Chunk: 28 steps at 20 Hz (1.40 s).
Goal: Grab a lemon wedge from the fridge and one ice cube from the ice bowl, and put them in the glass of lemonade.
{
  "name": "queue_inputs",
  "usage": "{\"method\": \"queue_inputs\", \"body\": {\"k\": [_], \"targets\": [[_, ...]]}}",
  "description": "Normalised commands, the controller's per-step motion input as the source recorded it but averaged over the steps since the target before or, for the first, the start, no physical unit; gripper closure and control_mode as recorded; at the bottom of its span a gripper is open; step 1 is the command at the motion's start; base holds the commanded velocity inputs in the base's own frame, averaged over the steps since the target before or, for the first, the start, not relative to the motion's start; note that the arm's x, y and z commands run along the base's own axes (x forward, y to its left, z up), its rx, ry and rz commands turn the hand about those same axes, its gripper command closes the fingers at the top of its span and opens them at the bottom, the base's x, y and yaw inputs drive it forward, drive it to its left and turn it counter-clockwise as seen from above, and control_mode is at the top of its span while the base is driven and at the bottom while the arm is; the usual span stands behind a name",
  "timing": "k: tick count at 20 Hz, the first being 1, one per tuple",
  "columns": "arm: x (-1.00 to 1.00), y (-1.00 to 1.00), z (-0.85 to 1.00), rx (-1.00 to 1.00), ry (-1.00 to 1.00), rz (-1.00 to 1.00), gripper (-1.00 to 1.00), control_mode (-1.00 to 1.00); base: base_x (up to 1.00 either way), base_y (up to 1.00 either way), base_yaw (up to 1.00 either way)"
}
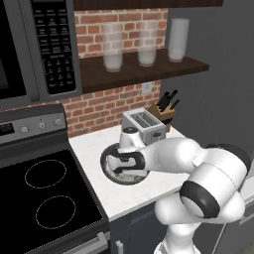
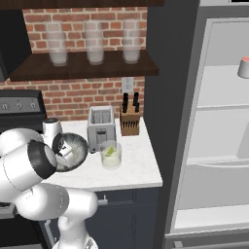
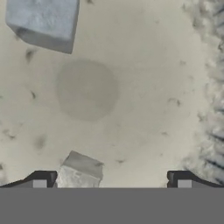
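Hand view: gripper [image 3: 111, 183] jaws wide apart, nothing clamped. One ice cube [image 3: 80, 171] sits betw. the tips, closer to one finger [image 3: 40, 180] than the other; can't tell if it touches. 2nd ice cube [image 3: 43, 22] lies well apart at the far side of the ice bowl [image 3: 144, 100], cut off by the frame edge.

Arm bent over the counter [image 1: 94, 144], hand pointing down into the bowl [image 1: 110, 171], which sits in front of the toaster [image 1: 144, 124].

Glass of lemonade [image 2: 111, 154] stands just beside the bowl [image 2: 73, 146], in front of the toaster [image 2: 100, 124]; a yellow-green lemon wedge [image 2: 112, 151] shows inside it. Fridge [image 2: 214, 121] door open.

Base views: wrist hides fingers and much of the bowl.
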Motion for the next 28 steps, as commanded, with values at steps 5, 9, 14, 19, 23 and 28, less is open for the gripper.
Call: {"method": "queue_inputs", "body": {"k": [5,9,14,19,23,28], "targets": [[-0.05,0.00,-0.14,0.00,0.00,0.00,-1.00,-1.00,0.00,0.00,0.00],[0.00,0.00,-0.04,0.00,0.00,0.00,-1.00,-1.00,0.00,0.00,0.00],[-0.02,0.00,-0.20,0.00,0.00,0.00,-1.00,-1.00,0.00,0.00,0.00],[0.00,0.00,0.00,0.00,0.01,0.00,1.00,-1.00,0.00,0.00,0.00],[0.00,0.00,0.00,0.00,0.00,0.00,1.00,-1.00,0.00,0.00,0.00],[0.00,0.00,0.00,0.00,0.00,0.00,1.00,-1.00,0.00,0.00,0.00]]}}
